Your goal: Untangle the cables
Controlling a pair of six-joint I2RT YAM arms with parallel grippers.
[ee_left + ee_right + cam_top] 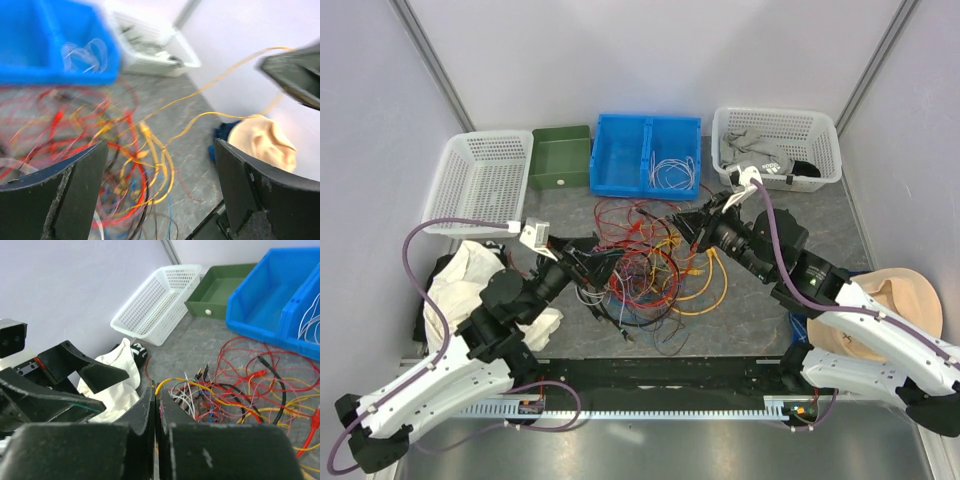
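On the grey tabletop [880, 215] the cables [645, 265] lie knotted in a central heap, the right gripper [156, 405] pinching a yellow cable [230, 74], I'd guess to draw it clear, while the left gripper [160, 170] gapes open beside it.

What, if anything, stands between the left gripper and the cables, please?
Nothing visible does. The left gripper is open and the cables lie directly ahead of it on the table. One yellow cable is pinched in the shut right gripper, off to the side.
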